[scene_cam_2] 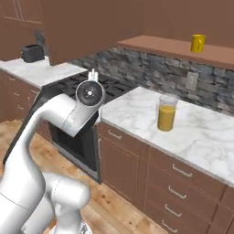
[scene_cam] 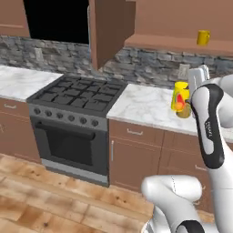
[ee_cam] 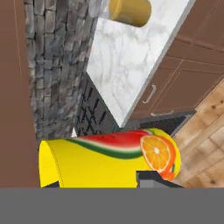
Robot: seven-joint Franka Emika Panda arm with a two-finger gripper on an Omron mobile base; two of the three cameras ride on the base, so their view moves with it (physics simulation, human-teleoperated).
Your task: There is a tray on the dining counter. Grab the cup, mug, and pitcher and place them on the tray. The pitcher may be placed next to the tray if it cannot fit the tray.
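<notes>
Above the marble kitchen counter (scene_cam: 145, 107), right of the stove (scene_cam: 77, 98), the arm stands raised with its forearm upright and the hand rolled sideways. Gripper (ee_cam: 131, 181) is clamped on the cup (ee_cam: 109, 159), held off the surface. Pitcher (scene_cam_2: 167, 113) stands on the counter well apart; mug (scene_cam_2: 198, 43) sits on the wooden shelf (scene_cam_2: 173, 45) above.

The white arm rises at the right edge of the left base view, elbow bent and forearm upright. Its tool (ee_cam: 131, 177) is clamped around the yellow cup (ee_cam: 109, 157), which lies sideways across the bottom of the hand view, held aloft.
</notes>
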